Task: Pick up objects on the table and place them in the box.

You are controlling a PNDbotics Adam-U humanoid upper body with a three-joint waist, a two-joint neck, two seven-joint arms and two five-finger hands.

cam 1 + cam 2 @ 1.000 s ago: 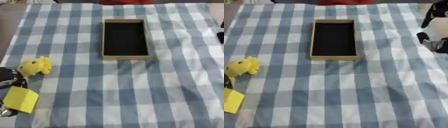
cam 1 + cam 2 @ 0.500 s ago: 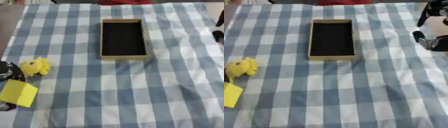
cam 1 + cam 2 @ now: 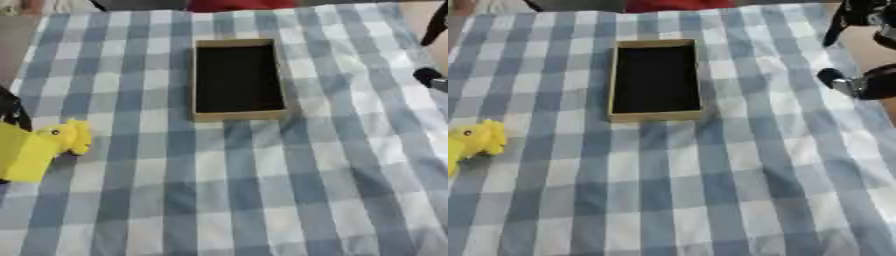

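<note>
a staged tabletop test setting is suggested, though the kind of room cannot be told. the whole table is covered by a blue-and-white checked cloth (image 3: 262, 190). only a shallow black-lined cardboard box (image 3: 237, 79) and a yellow plush toy (image 3: 476, 140) are laid out, with black robot hardware (image 3: 868, 80) at the right edge.

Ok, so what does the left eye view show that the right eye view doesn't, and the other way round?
Only the left eye view shows the yellow block at its left edge, with a dark piece of the left hand above it. Only the right eye view shows most of the right hand, at its right edge; the left view catches just a dark tip. Both show the open box, the yellow toy and the checked cloth.
</note>
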